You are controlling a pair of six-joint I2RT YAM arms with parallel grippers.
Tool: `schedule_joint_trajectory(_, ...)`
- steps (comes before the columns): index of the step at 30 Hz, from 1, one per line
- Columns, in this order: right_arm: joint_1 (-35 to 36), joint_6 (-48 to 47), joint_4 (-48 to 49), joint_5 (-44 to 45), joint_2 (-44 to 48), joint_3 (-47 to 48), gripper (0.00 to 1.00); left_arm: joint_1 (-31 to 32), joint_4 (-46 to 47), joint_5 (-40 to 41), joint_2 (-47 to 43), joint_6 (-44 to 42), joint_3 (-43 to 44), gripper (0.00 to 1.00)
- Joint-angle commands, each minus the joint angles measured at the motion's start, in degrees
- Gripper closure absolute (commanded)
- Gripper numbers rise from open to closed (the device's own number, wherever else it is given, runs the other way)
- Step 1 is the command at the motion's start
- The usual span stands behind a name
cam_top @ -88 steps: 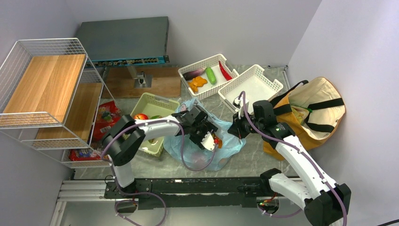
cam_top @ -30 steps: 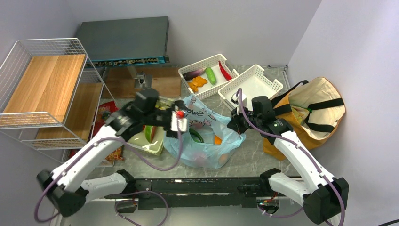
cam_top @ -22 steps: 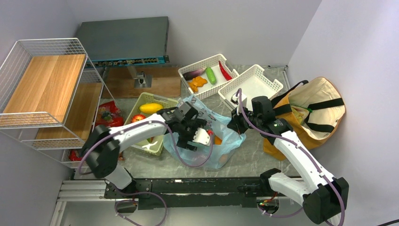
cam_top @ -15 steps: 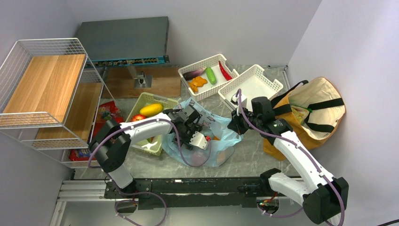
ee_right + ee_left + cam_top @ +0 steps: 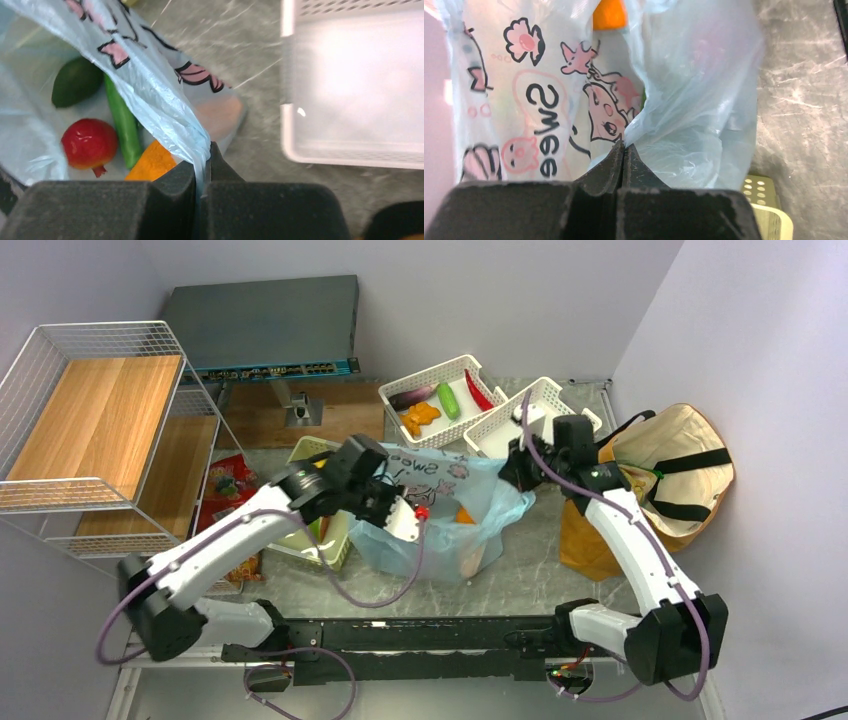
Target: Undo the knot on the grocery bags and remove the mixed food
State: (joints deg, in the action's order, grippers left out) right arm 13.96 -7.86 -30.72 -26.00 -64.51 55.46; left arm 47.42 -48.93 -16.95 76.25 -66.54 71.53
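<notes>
1. The bag (image 5: pixel 450 530), thin blue plastic, stands on the bench (image 5: pixel 530 570) with its mouth pulled open. The left end effector (image 5: pixel 624 145) is pinched tight on the bag's left rim, and the right end effector (image 5: pixel 202 155) is clamped on its right rim.
2. Inside the bag lie an avocado (image 5: pixel 77 81), a cucumber (image 5: pixel 122 127), a pomegranate (image 5: pixel 90 143) and a carrot (image 5: pixel 156 162), low down against its right wall. The tote (image 5: pixel 670 460) stands well to the bag's right, untouched.
3. As I read it, the step in hand is spreading the mouth so the food can be reached.
4. Pull the two rims apart gently and level. The film is thin, and a sharp tug could tear it or slip it from a pinch.
5. Hold the bag's bottom on the bench. If lifted, the food would roll and the walls would close in.
6. Only one side should let go to reach in; the other should hold its rim high so the mouth stays open.
7. Take the topmost piece first, and carry it to the basket (image 5: pixel 335 535) just left of the bag.
</notes>
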Motion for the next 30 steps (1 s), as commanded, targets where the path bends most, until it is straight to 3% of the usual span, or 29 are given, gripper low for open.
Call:
schedule_joint_trajectory(1,-4.65,-3.31,1.21,-3.55,-1.43,7.74,1.00,-0.38,-3.28,-10.85,-10.19,-1.37,-2.61,1.00)
schedule_joint_trajectory(5,-4.39,-5.17,-1.22,-8.10,0.94,5.26,1.00,2.33,-7.16,-13.22,-16.76,-2.42,-13.73,1.00)
schedule_joint_trajectory(9,1.40,-6.52,-3.78,-8.73,3.68,-1.30,1.00,9.09,0.74,-12.61,-17.80,1.55,-26.75,1.00)
schedule_joint_trajectory(15,12.78,-10.22,-5.71,-3.12,6.93,-8.18,1.00,16.16,6.53,-11.06,-11.27,2.00,-30.57,1.00)
schedule_joint_trajectory(16,13.34,-10.96,-6.00,-2.47,6.93,-8.11,1.00,16.58,6.26,-10.49,-11.20,2.27,-30.06,0.95)
schedule_joint_trajectory(18,13.74,-12.05,-6.42,-1.48,6.91,-7.78,1.00,16.46,4.29,-10.07,-11.52,5.53,-26.72,0.55)
schedule_joint_trajectory(19,13.74,-12.24,-6.57,-1.03,6.98,-7.62,1.00,16.06,3.57,-10.22,-12.29,7.78,-24.56,0.41)
schedule_joint_trajectory(21,13.78,-12.24,-6.67,-1.04,7.58,-7.47,1.00,13.59,3.70,-12.73,-14.98,11.69,-20.41,0.27)
schedule_joint_trajectory(24,14.19,-11.67,-6.08,-1.10,8.49,-8.17,1.00,8.93,10.26,-16.00,-18.18,18.54,-15.94,0.20)
schedule_joint_trajectory(27,14.30,-10.83,-5.52,-1.22,8.88,-8.60,1.00,7.87,16.26,-13.59,-15.62,19.57,-13.52,0.24)
schedule_joint_trajectory(30,14.34,-10.51,-5.66,-1.77,9.07,-8.39,1.00,7.69,16.87,-8.98,-6.26,17.88,-9.46,0.29)
